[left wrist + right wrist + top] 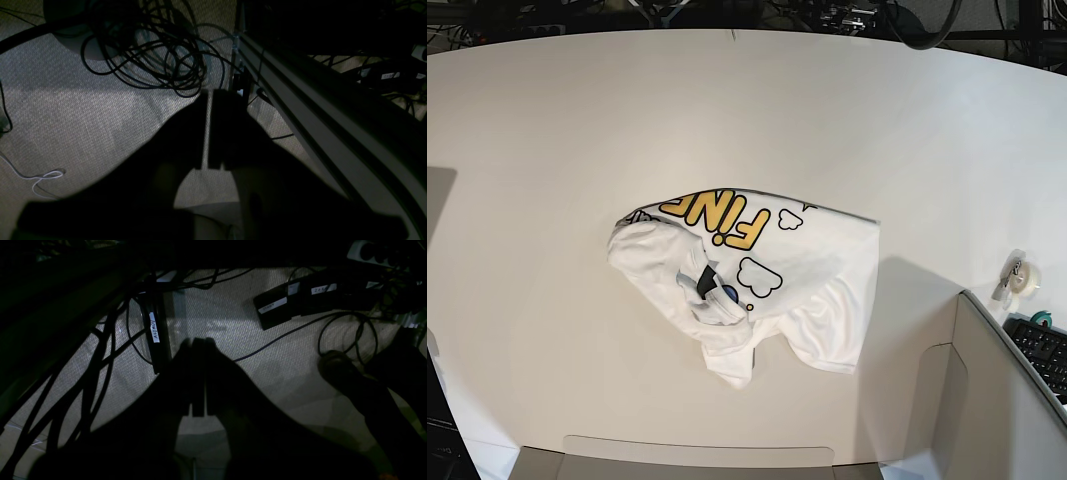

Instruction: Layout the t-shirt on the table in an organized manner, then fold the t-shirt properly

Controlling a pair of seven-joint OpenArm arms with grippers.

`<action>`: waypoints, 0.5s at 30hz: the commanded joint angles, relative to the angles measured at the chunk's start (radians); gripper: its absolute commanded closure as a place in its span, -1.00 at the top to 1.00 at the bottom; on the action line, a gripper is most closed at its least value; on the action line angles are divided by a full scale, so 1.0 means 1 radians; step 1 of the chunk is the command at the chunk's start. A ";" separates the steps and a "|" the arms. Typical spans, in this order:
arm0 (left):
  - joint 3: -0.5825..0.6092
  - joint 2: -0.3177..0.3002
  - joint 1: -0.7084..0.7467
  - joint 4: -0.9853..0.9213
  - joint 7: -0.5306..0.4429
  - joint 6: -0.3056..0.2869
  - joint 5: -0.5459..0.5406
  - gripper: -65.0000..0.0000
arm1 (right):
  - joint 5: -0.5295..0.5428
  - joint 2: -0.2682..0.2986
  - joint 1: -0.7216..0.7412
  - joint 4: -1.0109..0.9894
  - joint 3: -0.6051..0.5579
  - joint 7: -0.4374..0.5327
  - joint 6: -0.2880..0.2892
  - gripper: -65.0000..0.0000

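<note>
A white t-shirt [757,280] lay crumpled near the middle of the broad white desk [547,150], bunched into a heap with its yellow letters showing along the far edge of the heap and its dark neck label tucked in the near-left folds. Neither arm appeared over the desk. Both wrist cameras looked down at a carpeted floor [83,116] strewn with black cables [150,60], so the arms seemed parked below the desk's level. The left gripper [207,130] showed as a dark silhouette with its jaws nearly together, a thin slit of light between them, holding nothing. The right gripper [198,373] likewise had its jaws pressed shut and empty. The step in hand looked like the first reach to spread the shirt: it would go best by opening both jaws, taking two well-separated edges of the heap such as the hem corners, and drawing them apart so the cloth flattened before any fold. Only the base view showed the shirt and desk; only the wrist views showed the jaws, the floor, and labelled black power bricks [273,308] beyond the right gripper.
</note>
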 commanded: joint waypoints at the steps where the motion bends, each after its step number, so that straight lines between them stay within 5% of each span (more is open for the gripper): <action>1: 0.001 0.003 -0.003 0.005 -0.010 0.002 -0.002 -0.98 | -0.001 -0.004 -0.004 0.001 -0.001 0.008 0.019 -1.00; 15: 0.004 -0.003 -0.003 0.005 -0.012 0.002 -0.002 -0.98 | -0.001 -0.004 -0.006 0.001 -0.001 0.008 0.019 -1.00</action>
